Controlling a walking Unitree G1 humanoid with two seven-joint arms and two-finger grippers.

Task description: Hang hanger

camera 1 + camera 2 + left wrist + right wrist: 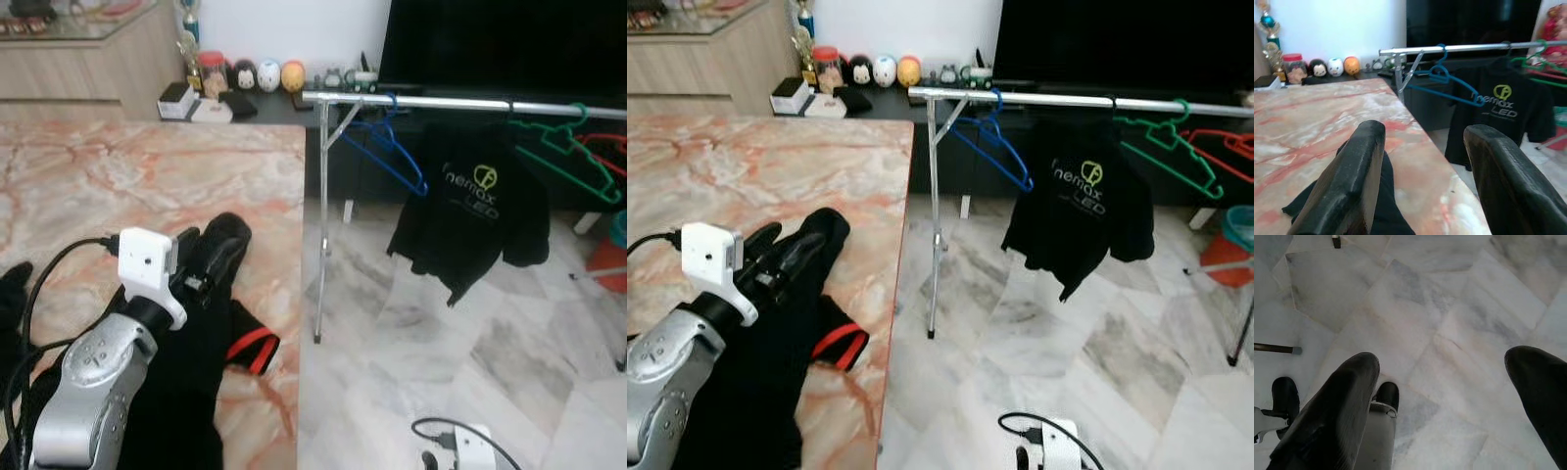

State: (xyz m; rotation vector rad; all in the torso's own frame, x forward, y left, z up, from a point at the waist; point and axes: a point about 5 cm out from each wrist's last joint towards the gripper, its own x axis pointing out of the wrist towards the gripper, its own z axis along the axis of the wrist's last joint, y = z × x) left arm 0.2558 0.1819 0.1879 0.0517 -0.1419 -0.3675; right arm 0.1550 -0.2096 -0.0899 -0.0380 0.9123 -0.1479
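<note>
Landmark is the clothes rail [460, 102]. Your left tool [1420, 161] sits over the marble worktop [147, 186], off the rail's left end, with its fingers [1352, 181] spread and nothing between them. It hovers right over the black garment with red trim [838, 343] lying on the worktop, pointing level, not lined up for a pick. I can't make out a hanger in that garment; the fabric is too dark.

On the rail: a blue hanger [397, 147] near the left end, bare; then a black T-shirt [470, 211] hung mid-rail; then a green hanger [568, 147] and a red hanger [1239, 147] toward the right end, both bare. Probably parked there as spares.

Your right tool [1444, 396] is moving, spread and empty, pointing at the marble floor [441, 333] in front of the rail.

My read: nothing is grasped now and the T-shirt already hangs on the rail, so the hang step looks done.
</note>
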